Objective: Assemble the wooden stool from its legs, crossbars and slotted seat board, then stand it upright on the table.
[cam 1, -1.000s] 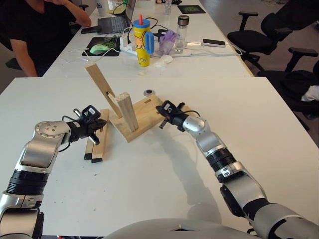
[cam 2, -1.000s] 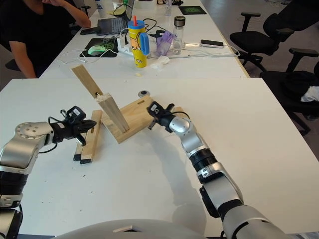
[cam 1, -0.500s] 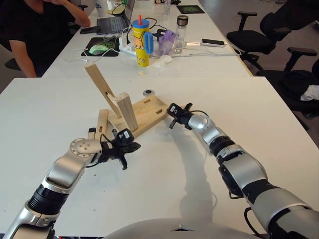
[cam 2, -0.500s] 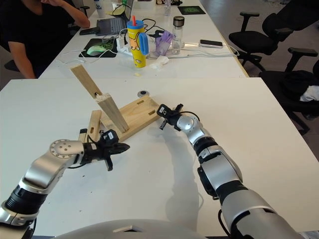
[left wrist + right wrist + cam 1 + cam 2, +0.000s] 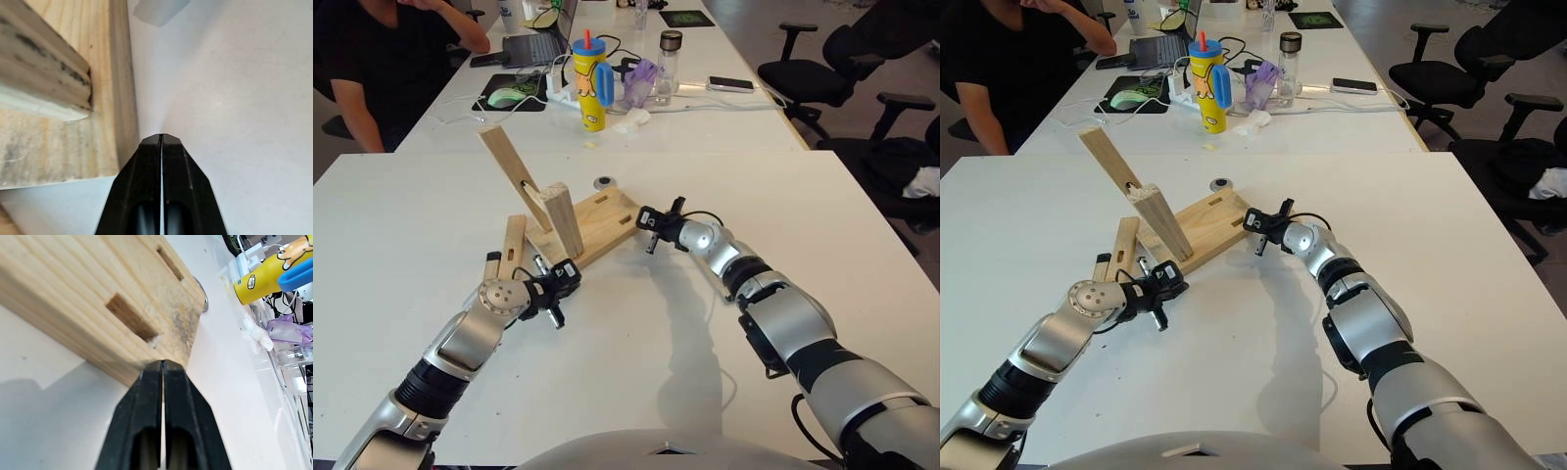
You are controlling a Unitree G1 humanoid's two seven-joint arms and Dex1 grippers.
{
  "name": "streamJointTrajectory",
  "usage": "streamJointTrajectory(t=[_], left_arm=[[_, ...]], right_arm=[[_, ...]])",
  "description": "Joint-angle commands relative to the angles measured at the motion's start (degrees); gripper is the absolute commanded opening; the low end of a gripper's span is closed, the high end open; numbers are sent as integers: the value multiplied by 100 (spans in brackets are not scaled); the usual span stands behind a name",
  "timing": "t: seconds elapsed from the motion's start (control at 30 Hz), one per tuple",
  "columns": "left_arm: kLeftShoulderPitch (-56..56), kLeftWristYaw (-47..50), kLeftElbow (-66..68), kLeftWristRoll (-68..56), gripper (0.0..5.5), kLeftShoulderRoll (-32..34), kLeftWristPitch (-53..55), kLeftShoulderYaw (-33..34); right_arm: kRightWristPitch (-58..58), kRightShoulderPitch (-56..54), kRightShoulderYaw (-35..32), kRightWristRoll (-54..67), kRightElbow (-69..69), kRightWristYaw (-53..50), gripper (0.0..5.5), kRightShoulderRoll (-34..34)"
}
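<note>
You have the seat board [image 5: 597, 230] lying in the middle of your counter [image 5: 803, 225]. Two legs stand up out of it: one leg [image 5: 507, 160] tips back and to the left, and the other leg [image 5: 562, 219] is just right of it and nearer to you. A loose bar [image 5: 513, 245] lies on the counter just left of the board. Your left pincer [image 5: 560, 281] is just beside the board's near corner, your right pincer [image 5: 646, 218] is right at its right corner, and a small round disc [image 5: 604, 183] lies just behind the board.
</note>
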Motion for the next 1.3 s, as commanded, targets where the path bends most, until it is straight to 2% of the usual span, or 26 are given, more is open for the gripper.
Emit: streamJointTrajectory(t=[0.03, 0.27, 0.53, 0.63, 0.77, 0.83, 0.97, 1.13, 1.3], left_arm=[[-309, 164, 372, 502, 3, 215, -84, 4], [-710, 563, 1193, 771, 3, -89, -529, 186], [-1785, 1006, 2732, 771, 3, -779, -1109, 284], [-1979, 1062, 3081, 755, 3, -907, -1261, 301], [-2057, 1090, 3334, 732, 3, -981, -1385, 367], [-2030, 1054, 3377, 739, 3, -970, -1437, 381], [-1916, 1013, 3328, 733, 3, -963, -1459, 419], [-1672, 937, 2956, 648, 3, -1011, -1498, 486], [-926, 956, 1770, 273, 3, -968, -1385, 1052]], right_arm=[[791, 517, 532, -494, 380, 1147, 0, -75], [621, 915, 798, -427, 272, 2393, 0, -157], [519, 1042, 235, 691, -374, 3795, 0, 70], [840, 1189, 53, 1268, -846, 4546, 0, 154], [1654, 2012, 367, 1817, -2507, 5352, 0, -9], [2038, 2474, 446, 2084, -3507, 5333, 0, -74], [2585, 2966, 168, 2533, -4974, 4689, 0, -28], [3569, 3362, -764, 3274, -6747, 3631, 0, 139], [4291, 3877, -1601, 3819, -7986, 2672, 0, 117]])
